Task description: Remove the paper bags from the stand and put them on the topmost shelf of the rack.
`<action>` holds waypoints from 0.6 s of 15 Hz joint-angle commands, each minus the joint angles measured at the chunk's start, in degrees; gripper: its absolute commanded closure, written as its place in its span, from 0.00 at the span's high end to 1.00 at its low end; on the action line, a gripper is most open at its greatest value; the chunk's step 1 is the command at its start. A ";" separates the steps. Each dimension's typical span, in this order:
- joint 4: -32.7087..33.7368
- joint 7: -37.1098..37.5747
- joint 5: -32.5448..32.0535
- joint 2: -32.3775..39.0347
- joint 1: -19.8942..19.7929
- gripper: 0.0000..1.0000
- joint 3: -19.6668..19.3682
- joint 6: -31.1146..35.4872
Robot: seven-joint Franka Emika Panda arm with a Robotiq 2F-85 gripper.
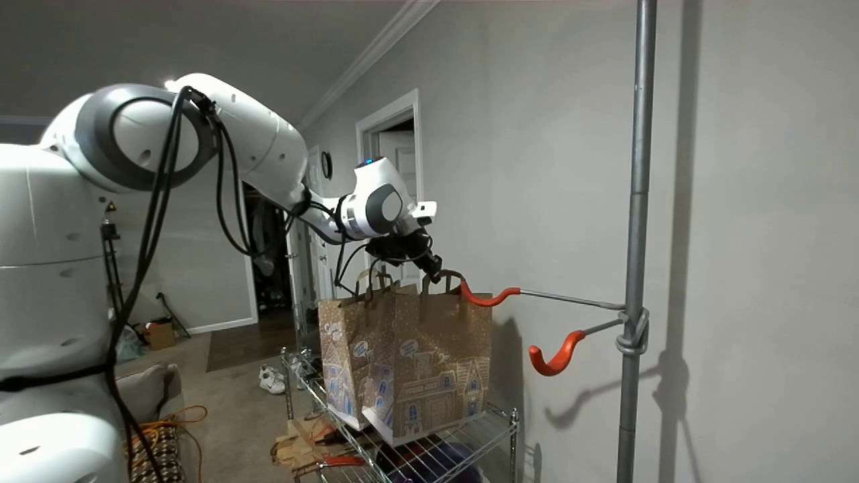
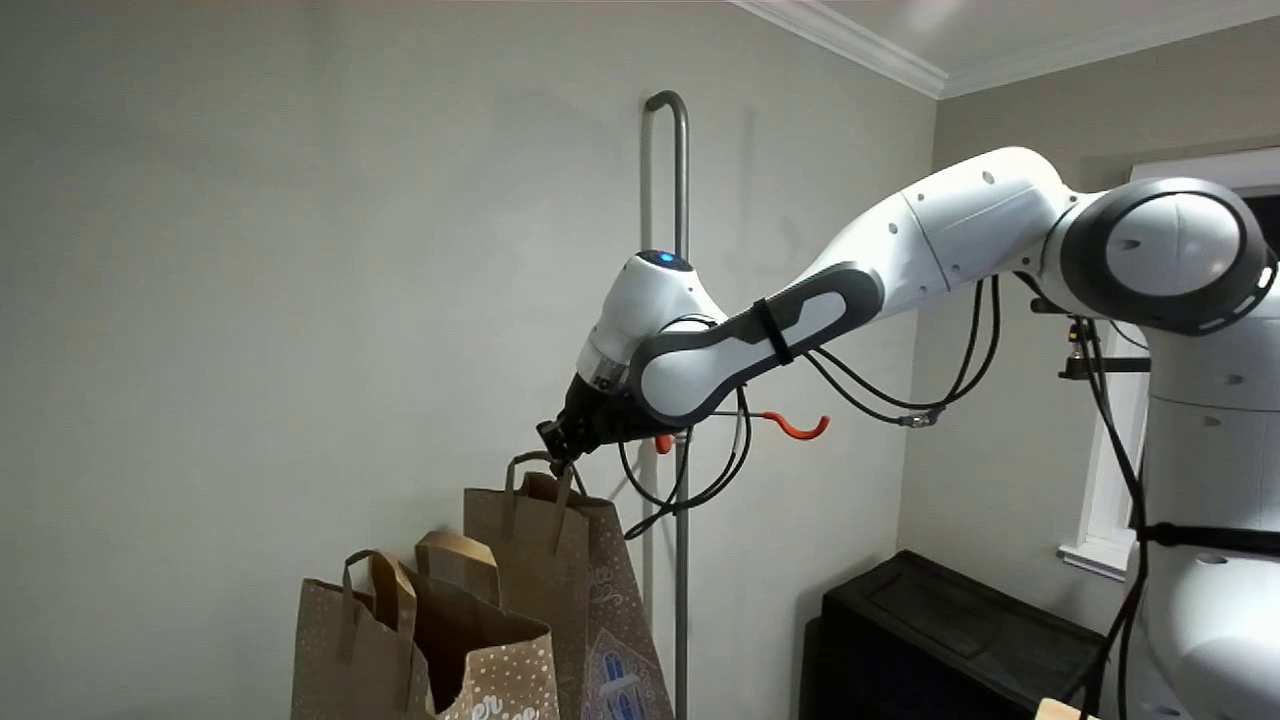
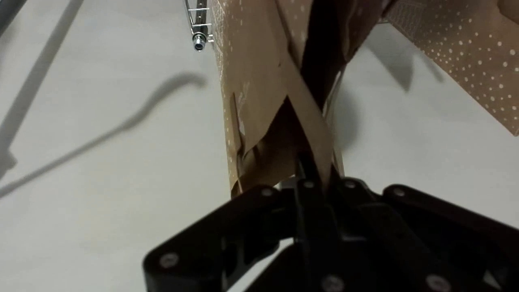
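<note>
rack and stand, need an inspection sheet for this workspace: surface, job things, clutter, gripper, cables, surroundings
Surface: topmost shelf of the rack, a wire grid, partly hidden.
Job things: gripped bag over the shelf, base contact unclear; second bag beside it; stand with a bare lower orange hook; upper orange hook overlaps the gripped bag in an exterior view, contact unclear.
Clutter: white shoes on the floor; dark bundle below the shelf, unclear what.
Gripper: shut on the gripped bag's handle.
Cables: black cables along the arm, slack loops below it.
Surroundings: grey wall, doorway, black chest.
</note>
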 commanded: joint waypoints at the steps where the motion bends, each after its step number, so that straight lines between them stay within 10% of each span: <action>1: 0.79 -2.34 0.51 1.10 1.37 0.31 -0.22 -0.70; 9: 0.25 -7.29 2.55 1.10 2.88 0.80 0.16 -1.79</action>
